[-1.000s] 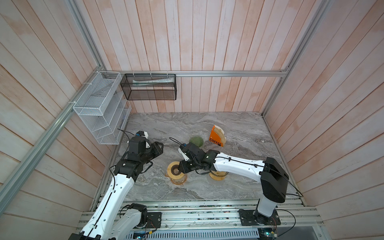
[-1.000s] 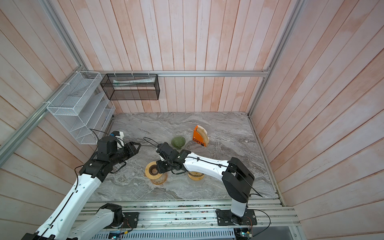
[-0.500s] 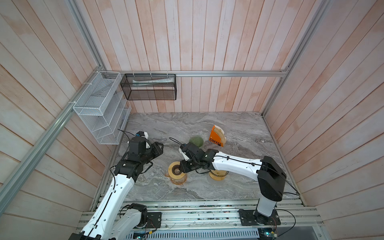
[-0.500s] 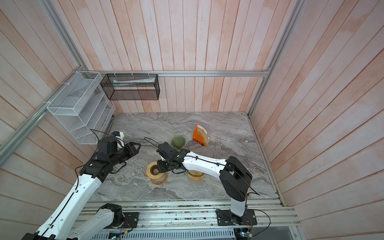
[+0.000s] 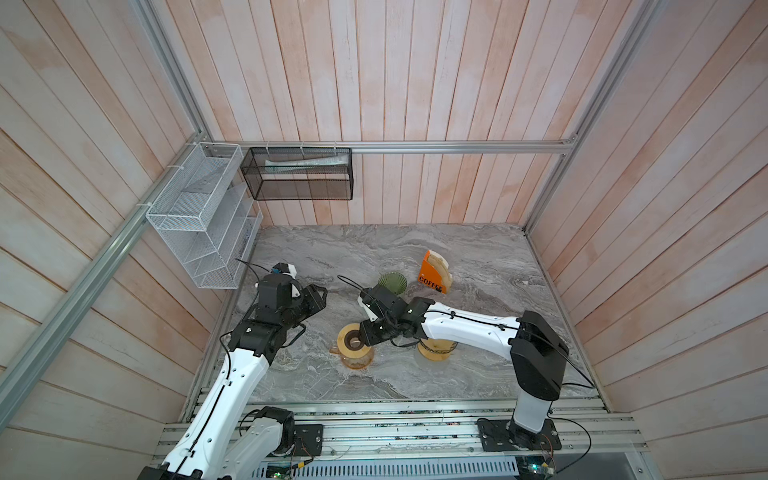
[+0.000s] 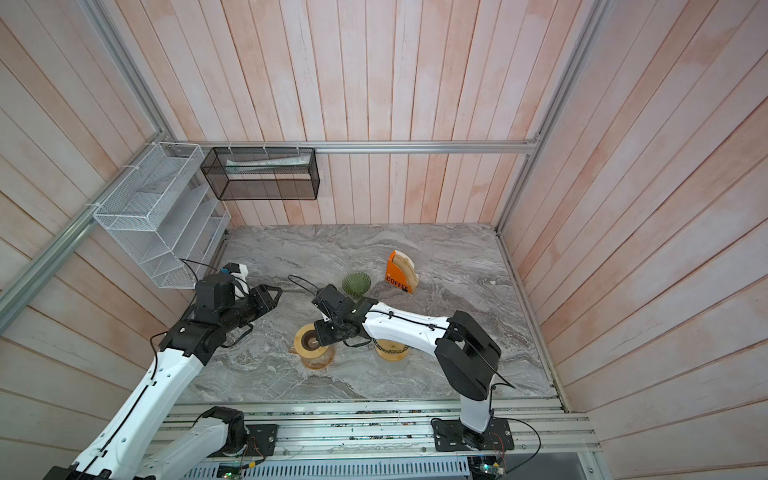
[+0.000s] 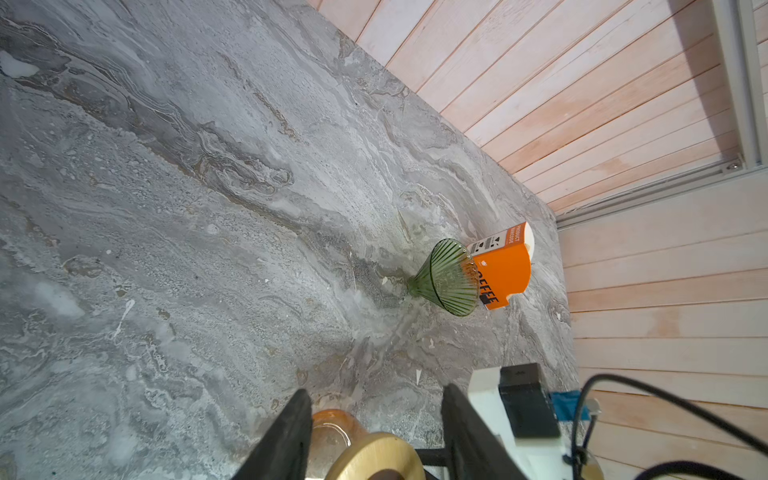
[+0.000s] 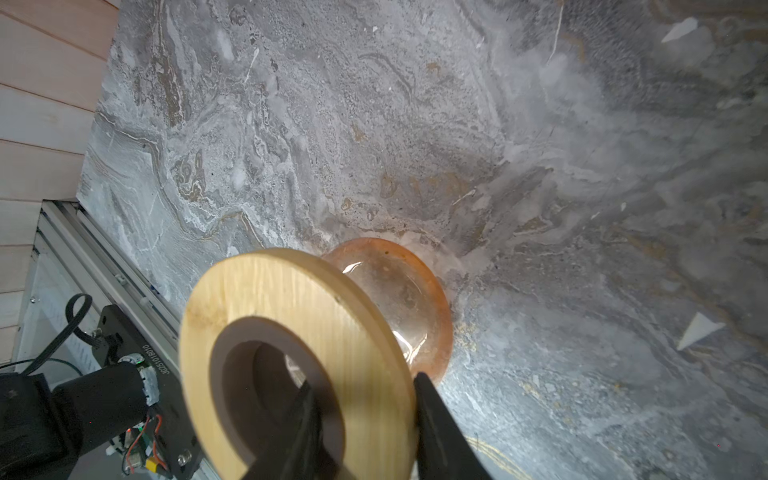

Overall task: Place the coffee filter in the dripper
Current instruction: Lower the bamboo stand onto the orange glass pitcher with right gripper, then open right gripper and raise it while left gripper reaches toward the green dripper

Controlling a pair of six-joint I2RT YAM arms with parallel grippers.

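Grey marble tabletop (image 5: 374, 245), shown in both top views. The filters (image 5: 441, 266) are stacked upright in an orange box (image 5: 428, 277) toward the back wall, and the green ribbed-glass dripper (image 5: 392, 283) is stood just beside the box, mouth up. Nearer the front, an amber carafe (image 5: 358, 362) is capped by a wooden ring (image 5: 344, 332); a round container with a wooden lid is partly hidden under the right arm. The right fingers (image 8: 436, 424) are set astride the ring's band, one inside the hole and one at the outer edge; whether the band is pinched cannot be told. The left fingers (image 7: 291, 436) are held apart, grasping nothing, above the tabletop left of the ring.
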